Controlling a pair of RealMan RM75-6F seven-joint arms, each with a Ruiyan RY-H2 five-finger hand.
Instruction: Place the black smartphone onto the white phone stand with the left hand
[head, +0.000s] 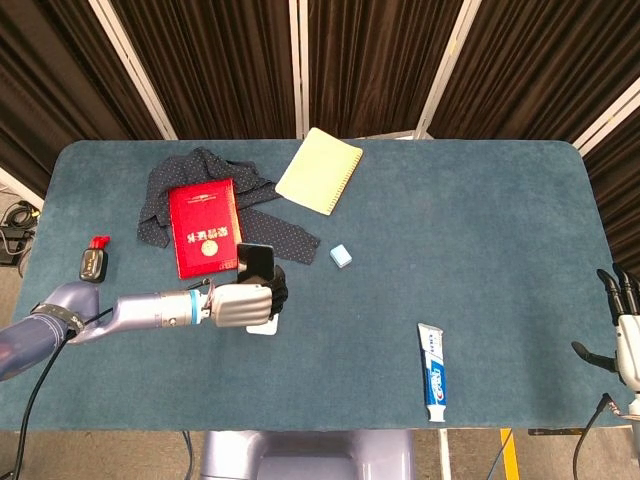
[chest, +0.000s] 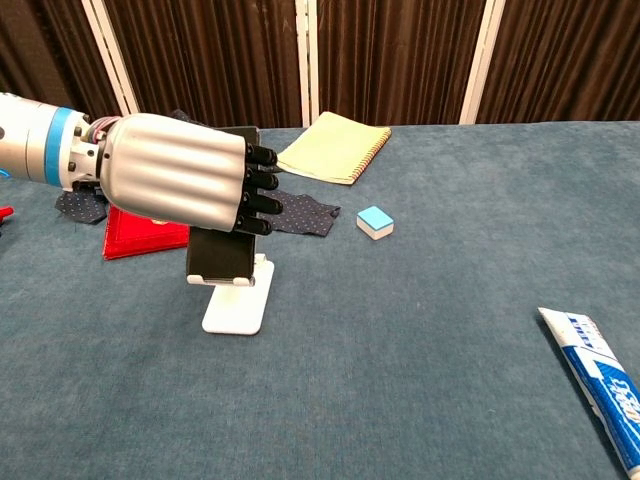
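Observation:
My left hand (chest: 175, 180) (head: 240, 303) grips the black smartphone (chest: 220, 255) (head: 255, 262) and holds it upright against the white phone stand (chest: 236, 309) (head: 264, 325). The phone's lower edge sits on the stand's front lip in the chest view. My fingers wrap the phone's upper half and hide most of it. The stand's base rests on the blue table left of centre. My right hand (head: 625, 335) hangs at the table's far right edge with its fingers apart and nothing in it.
A red booklet (head: 203, 227) lies on a dark dotted cloth (head: 205, 170) behind the stand. A yellow notebook (head: 319, 170), a small blue-white eraser (head: 341, 256) and a toothpaste tube (head: 432, 372) lie on the table. A small black and red object (head: 95, 262) sits at the left edge.

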